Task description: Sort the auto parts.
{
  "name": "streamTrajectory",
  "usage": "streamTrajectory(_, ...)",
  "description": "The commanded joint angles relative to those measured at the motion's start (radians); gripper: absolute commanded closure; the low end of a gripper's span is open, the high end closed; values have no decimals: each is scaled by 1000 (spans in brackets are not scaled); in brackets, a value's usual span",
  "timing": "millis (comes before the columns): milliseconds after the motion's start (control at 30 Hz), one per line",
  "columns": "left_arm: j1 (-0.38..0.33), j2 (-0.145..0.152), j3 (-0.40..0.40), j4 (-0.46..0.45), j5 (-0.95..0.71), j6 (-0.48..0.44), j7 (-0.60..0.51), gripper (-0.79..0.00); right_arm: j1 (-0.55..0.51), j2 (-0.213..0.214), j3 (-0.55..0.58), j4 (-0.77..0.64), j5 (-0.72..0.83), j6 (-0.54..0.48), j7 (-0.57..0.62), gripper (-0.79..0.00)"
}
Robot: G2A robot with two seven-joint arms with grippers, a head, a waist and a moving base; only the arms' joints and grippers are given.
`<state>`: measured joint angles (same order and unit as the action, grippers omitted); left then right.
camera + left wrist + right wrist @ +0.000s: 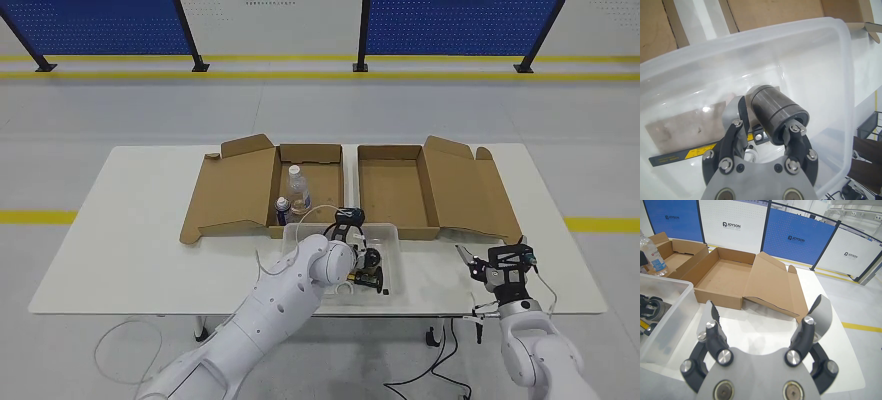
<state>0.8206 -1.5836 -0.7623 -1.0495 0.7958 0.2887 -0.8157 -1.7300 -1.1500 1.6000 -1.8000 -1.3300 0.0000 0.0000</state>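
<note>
At 6 o'clock on the worktop [150, 250], in the clear bin [846, 75], the left pincer [768, 117] clamps the steel cylinder [778, 111] by its wall, one finger [797, 140] inside the bore; likely heavy, stiff and slick, its long axis follows the fingers, open end palmward; at the bin's 3 o'clock the right pincer [765, 302] gapes empty

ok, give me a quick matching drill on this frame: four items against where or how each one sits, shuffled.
Items
1. metal cylinder
2. water bottle
3. black-and-yellow bar
4. right gripper

States
a. open, above the table beside the bin
b. lying on the bin floor
c. clamped by the left gripper
d. standing in the left cardboard box

Pairs: 1-c, 2-d, 3-b, 4-a
</note>
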Motion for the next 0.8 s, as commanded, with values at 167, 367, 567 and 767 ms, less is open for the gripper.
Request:
streamTrajectory(167,17,4,-11,-26,18,-3,-5,0,0,0,0,0,0,0,0,-785)
streamTrajectory(367,46,12,-27,-81,42,-13,7,0,0,0,0,0,0,0,0,-785)
streamTrajectory(567,88,27,-56,-163,68,-20,4,0,0,0,0,0,0,0,0,-785)
streamTrajectory(767,146,47,-103,-294,83,-40,-17,0,0,0,0,0,0,0,0,-785)
